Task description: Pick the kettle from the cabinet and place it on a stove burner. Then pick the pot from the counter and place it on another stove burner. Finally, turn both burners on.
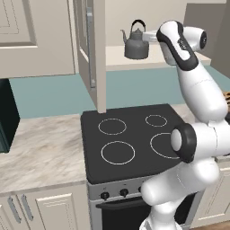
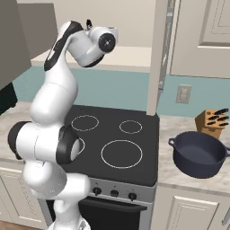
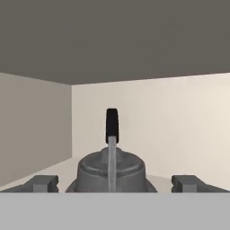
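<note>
Stood upright on the pale shelf of the cabinet, above the black cooktop: the kettle, spout to the left in the left base view. Hung level with the kettle, just beside it, inside the open cabinet: the gripper, jaws spread wide and released, fingertips flanking the kettle body without touching. Sat on the desk right of the cooktop: the pot, before a knife block.

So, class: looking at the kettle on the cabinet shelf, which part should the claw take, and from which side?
Probably the thin arched handle over the kettle: it stands edge-on between the open claw tips in the hand view, so come straight in from the cabinet's open front, level with the shelf.
</note>
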Available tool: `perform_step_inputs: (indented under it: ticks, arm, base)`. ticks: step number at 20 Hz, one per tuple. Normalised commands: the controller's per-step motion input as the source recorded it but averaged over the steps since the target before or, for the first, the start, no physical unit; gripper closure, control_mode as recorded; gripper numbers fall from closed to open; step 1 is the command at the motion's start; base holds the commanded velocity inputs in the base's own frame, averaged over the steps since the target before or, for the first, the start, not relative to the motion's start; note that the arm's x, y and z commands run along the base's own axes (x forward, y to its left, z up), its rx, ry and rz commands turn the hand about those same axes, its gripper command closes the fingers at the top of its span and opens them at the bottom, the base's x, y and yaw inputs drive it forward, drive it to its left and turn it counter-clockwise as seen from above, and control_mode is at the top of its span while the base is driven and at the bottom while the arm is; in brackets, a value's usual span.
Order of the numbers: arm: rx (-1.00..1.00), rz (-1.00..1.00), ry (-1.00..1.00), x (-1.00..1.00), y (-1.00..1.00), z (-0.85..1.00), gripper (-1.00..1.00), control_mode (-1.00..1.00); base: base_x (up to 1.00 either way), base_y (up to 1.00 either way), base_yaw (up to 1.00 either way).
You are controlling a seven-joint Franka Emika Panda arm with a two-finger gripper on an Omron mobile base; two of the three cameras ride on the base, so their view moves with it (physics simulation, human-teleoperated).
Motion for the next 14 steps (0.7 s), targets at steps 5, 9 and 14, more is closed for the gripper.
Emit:
perform_step_inputs:
  ticks: [5,9,14]
  arm:
    - [0.00,0.04,0.00,0.24,0.00,0.00,-1.00,-1.00]
    - [0.00,0.02,0.00,0.20,0.00,0.00,-1.00,-1.00]
    - [0.00,0.00,0.00,0.11,0.08,0.00,-1.00,-1.00]
  base:
    - [0.00,0.00,0.00]
    - [0.00,0.00,0.00]
    - [0.00,0.00,0.00]
